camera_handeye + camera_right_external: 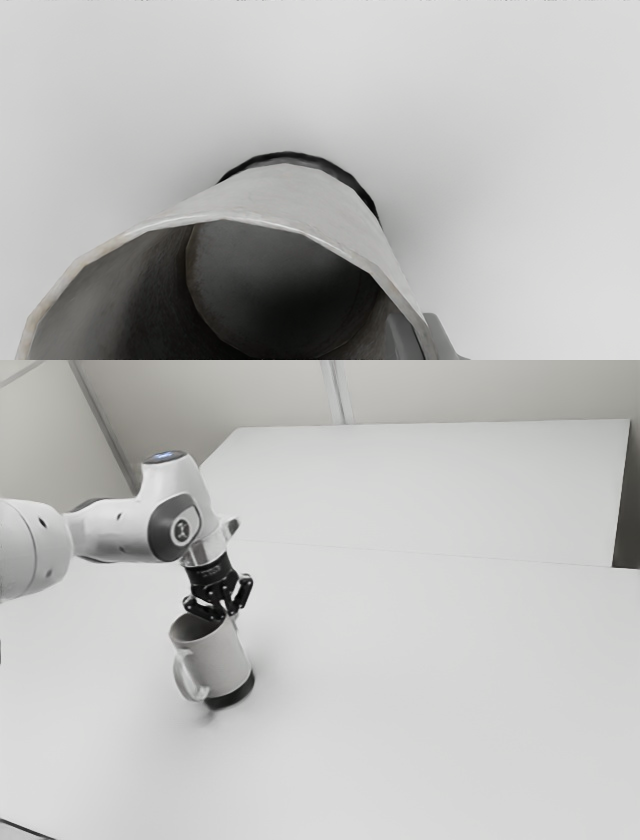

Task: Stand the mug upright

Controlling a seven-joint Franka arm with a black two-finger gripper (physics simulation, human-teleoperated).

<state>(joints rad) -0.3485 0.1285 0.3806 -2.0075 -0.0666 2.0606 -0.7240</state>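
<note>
The pale bench (430, 700) carries the scene, and the white arm (125, 532) reaches over it from 10 o'clock in the exterior view. The grey mug (216, 658) is at 8 o'clock from that view's centre, mouth up and base down; it looks upright or nearly so, though I cannot tell whether the base sits flat on the bench or slightly off it.

I judge the mug stiff and of middling weight, probably ceramic, with a smooth side that could slip and a lip that could chip under a hard pinch. Being held at just 1 side, its weight hangs off-centre and may make it swing about the grip. The wall near the mouth is a fair place to take it; the handle (186, 676), at 8 o'clock on the body, would be a second.

The black jaws (229, 616) are at 1 o'clock from the mug's middle in the exterior view, clamped on its wall: in the wrist view 1 finger (403, 336) is inside the mouth and the other finger (440, 334) outside, the rim (370, 268) pinched between the 2. Most of the body lies to 1 side of that grip, with the dark base band (231, 693) lowest, well below the fingertips.
</note>
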